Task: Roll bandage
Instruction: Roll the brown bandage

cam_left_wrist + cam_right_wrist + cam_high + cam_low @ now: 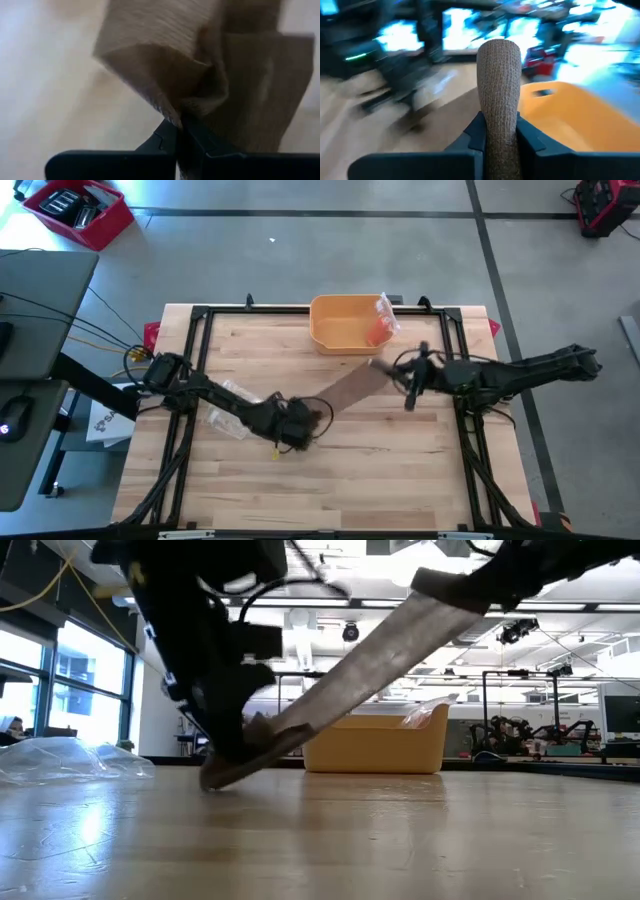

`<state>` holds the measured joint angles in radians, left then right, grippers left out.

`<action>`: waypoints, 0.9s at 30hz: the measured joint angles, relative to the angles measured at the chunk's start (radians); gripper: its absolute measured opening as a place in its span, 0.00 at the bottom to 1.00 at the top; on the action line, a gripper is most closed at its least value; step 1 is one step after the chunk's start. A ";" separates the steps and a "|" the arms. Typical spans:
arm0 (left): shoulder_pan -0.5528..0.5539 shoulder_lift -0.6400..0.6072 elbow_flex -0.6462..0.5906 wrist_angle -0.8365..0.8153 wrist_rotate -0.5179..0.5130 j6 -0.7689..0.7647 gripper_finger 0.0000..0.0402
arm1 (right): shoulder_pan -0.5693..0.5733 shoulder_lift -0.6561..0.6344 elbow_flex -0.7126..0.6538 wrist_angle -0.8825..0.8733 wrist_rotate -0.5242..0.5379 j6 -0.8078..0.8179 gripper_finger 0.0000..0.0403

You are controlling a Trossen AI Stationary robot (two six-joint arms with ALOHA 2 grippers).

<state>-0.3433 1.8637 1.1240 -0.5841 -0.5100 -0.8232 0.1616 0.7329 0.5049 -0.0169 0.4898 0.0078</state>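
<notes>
A tan elastic bandage stretches as a flat strip across the table's middle, from my left gripper up to my right gripper. In the low view the bandage slants upward from its low end near the tabletop. My left gripper is shut on the bandage's crumpled near-left end. My right gripper is shut on the other end, raised above the table beside the yellow bin. My left gripper pinches the bandage's bunched, folded end between its two fingers; several layers crumple there. That end sits low, at the tabletop. My right gripper pinches the bandage's far end between its two fingers. The strip's end bends over above the fingers. That end is lifted clear of the table, and the strip runs taut between the two grippers.
A yellow bin with a clear plastic bag stands at the table's far edge. A crumpled clear plastic wrapper lies on the table's left part, also seen in the low view. Bare wood lies toward the near edge.
</notes>
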 joint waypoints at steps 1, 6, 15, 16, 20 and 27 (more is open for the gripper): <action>-0.015 0.000 0.001 0.047 0.025 0.030 0.01 | -0.003 -0.017 0.000 -0.004 0.042 -0.004 0.09; -0.089 0.000 0.001 0.300 0.035 0.156 0.01 | -0.030 -0.032 0.000 -0.017 0.053 -0.007 0.09; -0.032 0.000 0.001 0.457 0.063 0.233 0.15 | -0.038 0.116 0.000 0.002 0.009 0.019 0.09; -0.017 0.000 0.001 0.453 0.079 0.233 0.18 | -0.038 0.136 0.000 0.010 0.007 0.019 0.09; 0.035 0.000 0.001 0.442 0.136 0.284 0.31 | -0.038 0.208 0.000 0.034 -0.012 0.019 0.09; 0.063 0.000 0.001 0.608 0.251 0.448 0.40 | -0.038 0.262 0.000 0.066 -0.026 0.010 0.10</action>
<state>-0.2799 1.8633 1.1248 0.0237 -0.2588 -0.3748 0.1238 0.9951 0.5053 0.0489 0.4633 0.0174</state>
